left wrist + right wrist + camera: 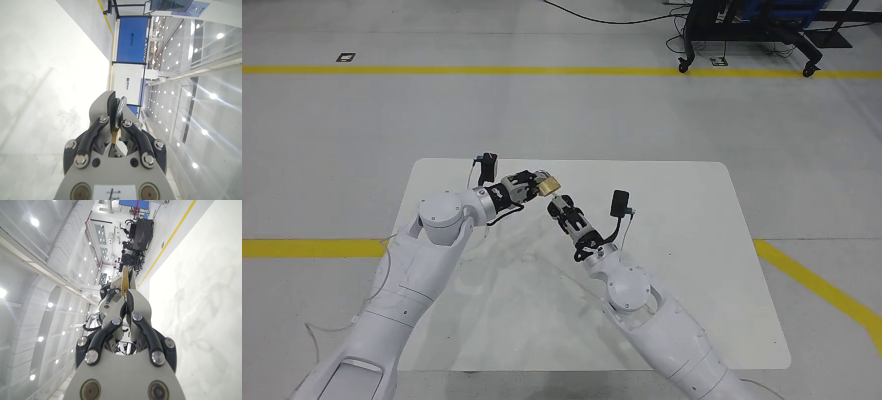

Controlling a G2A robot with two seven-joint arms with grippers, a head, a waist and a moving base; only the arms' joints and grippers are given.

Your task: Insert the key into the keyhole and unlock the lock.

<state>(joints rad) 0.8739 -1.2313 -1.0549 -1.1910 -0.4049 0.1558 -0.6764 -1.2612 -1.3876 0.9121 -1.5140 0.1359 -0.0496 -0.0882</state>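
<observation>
**A:** Right gripper (126,298), nearest the lens. Its pads (129,303) are pinched tight on the key (125,295), with only a sliver of metal showing past the tips.

**B:** And the lock?

**A:** Lock (125,281) sits just beyond, brass body edge-on, and the key tip touches its near end. Left gripper (532,186) is clamped on it from the far side. Both are held up off the table (692,260), over its back middle.

**B:** Is the blade in?

**A:** Cannot tell. The keyhole is the only receptacle here, and the pads hide the meeting point. My read is that the key is at the mouth or partly seated.

**B:** How to do this step well?

**A:** Line the blade up with the body's long axis and push straight and lightly. The left arm should stay rigid as the counter-force. If the key binds, back off and re-align rather than force it. Turn only once it is fully seated, rolling the right wrist about the blade's own axis. Grip has to be firm enough that the key head doesn't slip between the pads.
</observation>
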